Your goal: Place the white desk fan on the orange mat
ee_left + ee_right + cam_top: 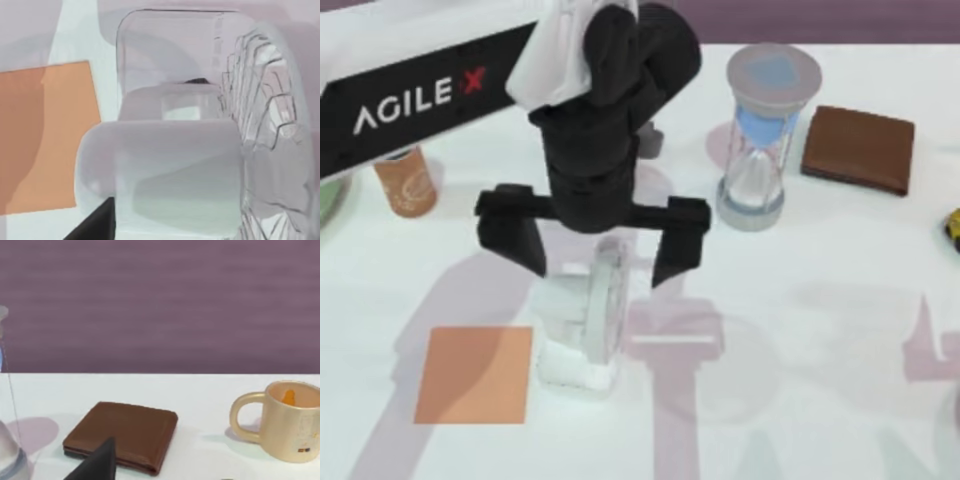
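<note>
We have our left gripper above the white fan, near the middle of the table in the top view. Its two black fingers are spread wide, one on each side of the fan's upper part, and they do not touch it as far as we can see. The fan stands upright on its base, on the bare table and not on the orange mat. The mat lies flat just beside the fan, on its left side in the top view, with a small gap between the two. The shadow of our arm falls over part of the mat.

In the left wrist view the fan fills most of the picture: we see its round motor body, the grille at one side and the base behind it. The mat is beside it, and a dark tip of one finger shows at the edge.

Behind the fan, to the right in the top view, stands an hourglass with blue ends, and further right lies a brown wallet. An orange can stands at the left side of the table.

Our right arm does not appear in the top view. Its wrist view shows the wallet, a beige mug and only one dark fingertip, so we cannot tell how its hand stands.
</note>
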Robot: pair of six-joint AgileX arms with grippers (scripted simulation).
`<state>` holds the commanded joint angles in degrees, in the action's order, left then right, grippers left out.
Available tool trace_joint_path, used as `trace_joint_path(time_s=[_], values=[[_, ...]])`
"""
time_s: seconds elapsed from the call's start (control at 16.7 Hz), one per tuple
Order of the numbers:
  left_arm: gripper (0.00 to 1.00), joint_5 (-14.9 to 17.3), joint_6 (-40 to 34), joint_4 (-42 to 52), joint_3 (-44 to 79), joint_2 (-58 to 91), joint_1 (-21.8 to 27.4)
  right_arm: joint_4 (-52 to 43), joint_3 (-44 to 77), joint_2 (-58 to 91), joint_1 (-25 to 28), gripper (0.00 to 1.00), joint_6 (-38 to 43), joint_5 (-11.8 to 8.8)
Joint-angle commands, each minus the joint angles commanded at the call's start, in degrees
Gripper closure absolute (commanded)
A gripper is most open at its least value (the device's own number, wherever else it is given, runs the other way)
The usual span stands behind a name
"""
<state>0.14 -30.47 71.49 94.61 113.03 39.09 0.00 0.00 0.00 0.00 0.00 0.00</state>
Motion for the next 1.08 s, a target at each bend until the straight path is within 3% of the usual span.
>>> trace_joint_path(time_s=[0.3, 1.08], values=[[0.0, 0.0, 0.0, -0.9, -0.9, 0.0, 0.0, 0.0, 0.0, 0.0, 0.0, 0.0, 0.0, 0.0], [0.98, 0.0, 0.0, -0.9, -0.9, 0.0, 0.0, 0.0, 0.0, 0.0, 0.0, 0.0, 0.0, 0.0]])
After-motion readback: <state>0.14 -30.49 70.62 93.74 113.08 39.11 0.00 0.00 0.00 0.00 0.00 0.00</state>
